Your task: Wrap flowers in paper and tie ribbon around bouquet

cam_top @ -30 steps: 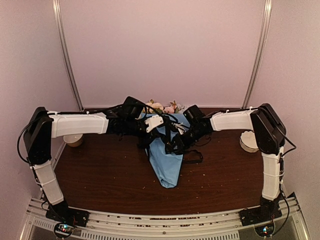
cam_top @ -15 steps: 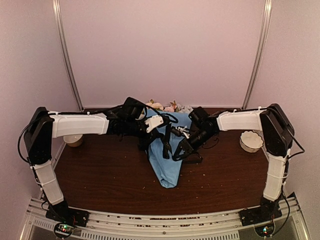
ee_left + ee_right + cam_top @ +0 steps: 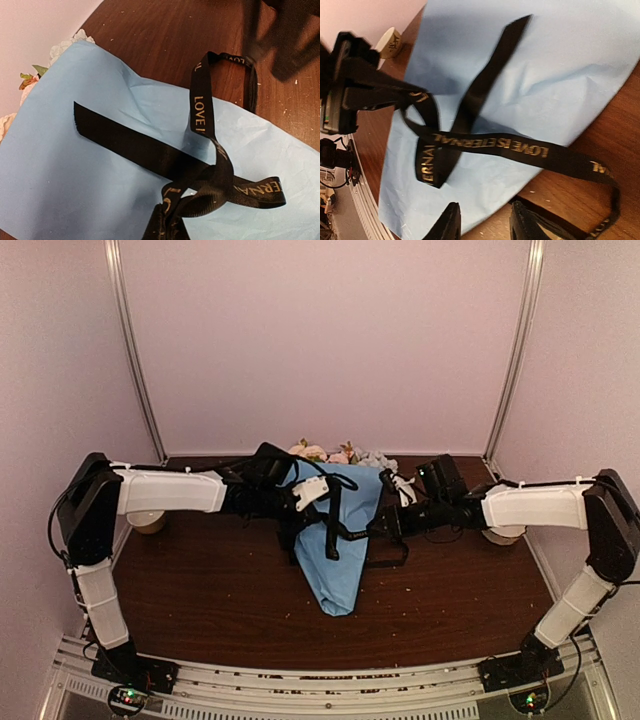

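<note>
The bouquet [image 3: 338, 560] lies on the brown table as a blue paper [image 3: 60, 175] cone, tip toward the arms. Its flowers [image 3: 325, 453] show as cream and pink heads at the far end. The black lettered ribbon [image 3: 150, 150] crosses itself in a loose knot on the paper, and one loop trails off onto the wood. My left gripper [image 3: 162, 227] is shut on the ribbon just below the crossing. My right gripper [image 3: 485, 225] stands open at the bouquet's right edge, over paper and wood, with nothing between its fingers. The ribbon [image 3: 495, 145] runs past above them.
A cream cup [image 3: 148, 521] stands at the table's left edge behind the left arm. A white bowl [image 3: 492, 536] peeks out behind the right forearm. Pink walls close in the back and both sides. Small crumbs dot the wood.
The right arm has swung back to the right, off the bouquet, and its jaws have opened wider. The left gripper keeps its hold and has barely moved.
</note>
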